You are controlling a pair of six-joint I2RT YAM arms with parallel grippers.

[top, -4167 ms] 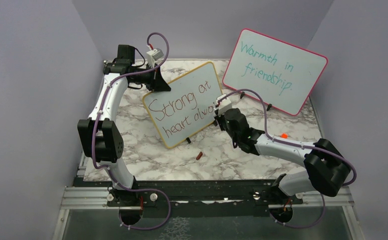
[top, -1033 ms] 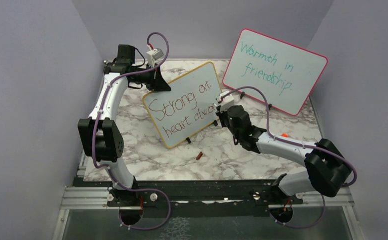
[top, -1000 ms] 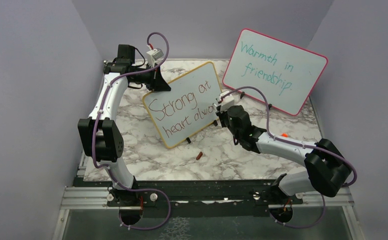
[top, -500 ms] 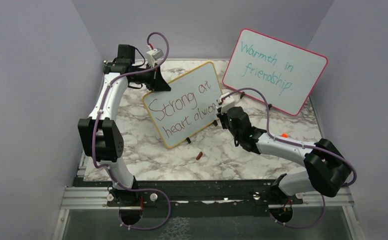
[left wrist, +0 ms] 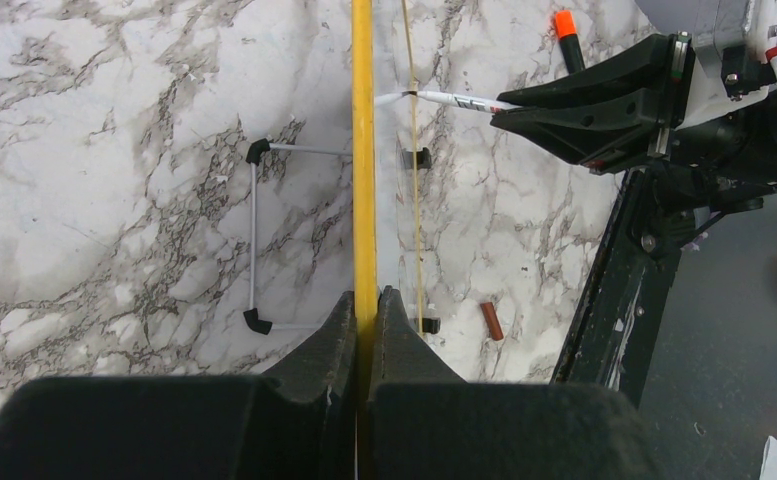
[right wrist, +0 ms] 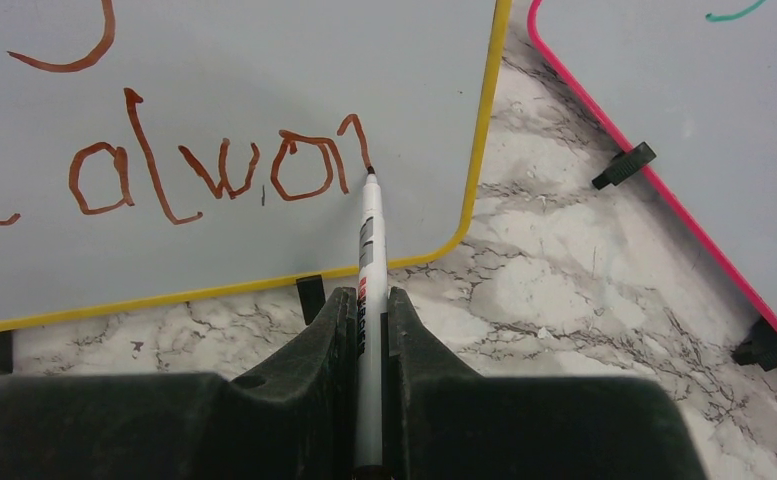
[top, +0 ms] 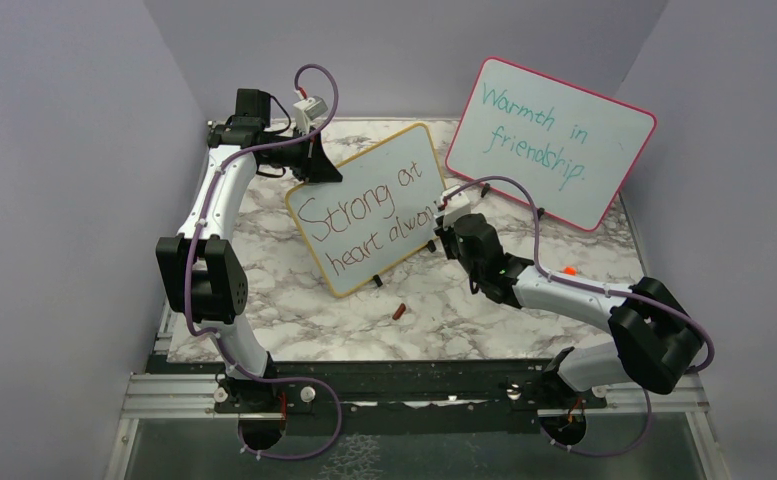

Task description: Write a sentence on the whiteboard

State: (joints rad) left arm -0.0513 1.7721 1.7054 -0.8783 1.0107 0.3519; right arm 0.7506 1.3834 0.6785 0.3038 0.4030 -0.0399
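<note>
Tabletop [top: 294,320]: I am working over the marble slab that is carrying both boards.
Pink-framed board [top: 549,140]: it is leaning at 2 o'clock from centre, and I am leaving it alone.
Whiteboard [top: 384,165]: it is standing tilted at centre on its small black feet.
Left claw [left wrist: 366,300]: I am keeping it pressed together on the whiteboard's yellow frame at its 11 o'clock corner.
Right claw [right wrist: 367,300]: I am pinching the marker [right wrist: 368,230] with it, tip touching the surface.
Sentence [top: 369,220]: "Strong at heart alwa" is showing, and I am starting the next stroke near the 4 o'clock corner.
Cap [top: 398,312]: it is lying at 6 o'clock of the whiteboard, apart from it.
Risk: I am running short of room, so the last letters may spill onto the frame at 3 o'clock of the tip. Pushing too hard may be rocking the board in the left claw's pinch and smearing the stroke.
Change: over four seconds the right wrist is sitting slightly further toward 3 o'clock. The left arm, both boards and the cap are sitting unchanged.
</note>
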